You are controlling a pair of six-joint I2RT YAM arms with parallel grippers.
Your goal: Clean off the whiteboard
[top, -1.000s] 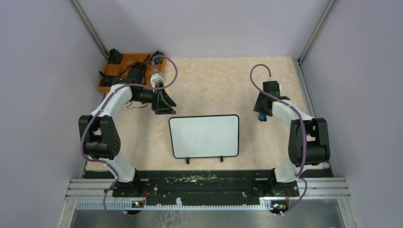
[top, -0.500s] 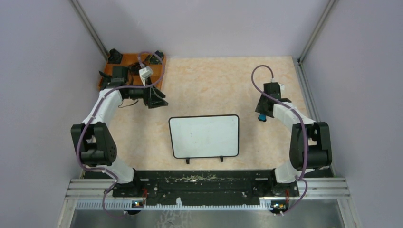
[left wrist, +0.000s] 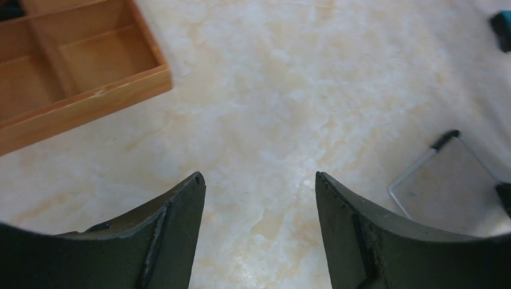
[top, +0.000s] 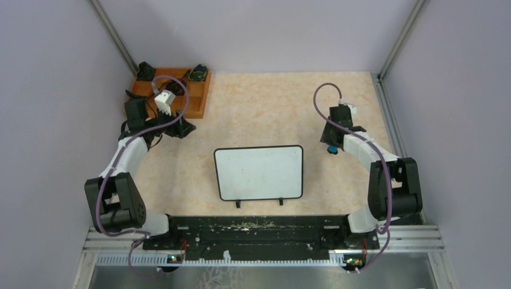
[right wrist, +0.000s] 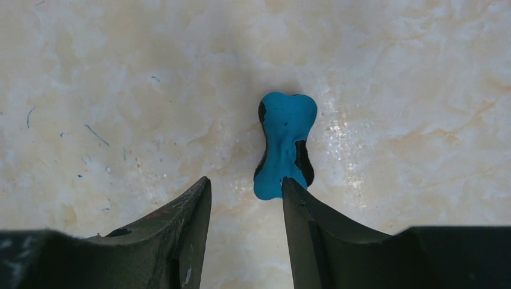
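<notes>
Swinging back toward the left wall, the left arm has carried the left gripper point(left wrist: 259, 177) away from the whiteboard point(top: 259, 172) to just beside the wooden tray point(left wrist: 84, 102). Its jaws are spread and hold nothing. Across the table point(top: 265, 108), the right gripper point(right wrist: 245, 180) has barely shifted, jaws apart over the blue eraser point(right wrist: 284, 144), which lies ungripped. The whiteboard lies flat between the arms, its face white.

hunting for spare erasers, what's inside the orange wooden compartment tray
The orange wooden tray holds small black items in far compartments; two in the left wrist view are bare. The left arm hides the rest.
</notes>
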